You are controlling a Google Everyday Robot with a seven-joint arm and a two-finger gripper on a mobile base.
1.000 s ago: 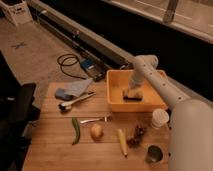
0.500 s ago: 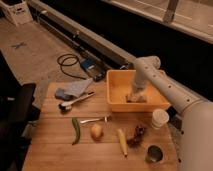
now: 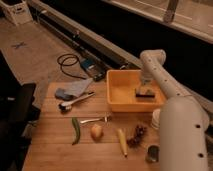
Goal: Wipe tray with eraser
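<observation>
1. Near edge of the wooden table (image 3: 47,150): a dark can (image 3: 151,153) at near right. Left of it lie a yellow stalk (image 3: 121,141), a dark bunch (image 3: 137,134) that may be grapes, a pale round vegetable (image 3: 96,131) and a green pod (image 3: 76,130). All are well apart from the work.
2. Middle left: a brush (image 3: 75,101) with a metal handle, and a bluish cloth (image 3: 72,90) just beyond it.
3. Far right of the table: the tray (image 3: 114,100), yellow-orange with raised sides. The left half of its floor is bare.
4. The eraser (image 3: 145,93) is inside the tray, in the right half, base down on the floor and close to the right wall.
5. The gripper (image 3: 145,88) is directly over the eraser, on an arm that comes down from the far right. Its fingers look closed on the block's upper part, though the grip line is hard to make out.
6. Handling, as a judgement:
   - The eraser is likely light, with a stiff top and a soft felt base.
   - Hold it by the hard upper sides and keep the felt flat on the tray.
   - Felt drags on smooth plastic, so the block could tip if held too high.
   - The tray looks light and may slide under a hard push, so modest pressure suits.
7. Beyond the table: a coiled cable (image 3: 70,64) on the floor.
</observation>
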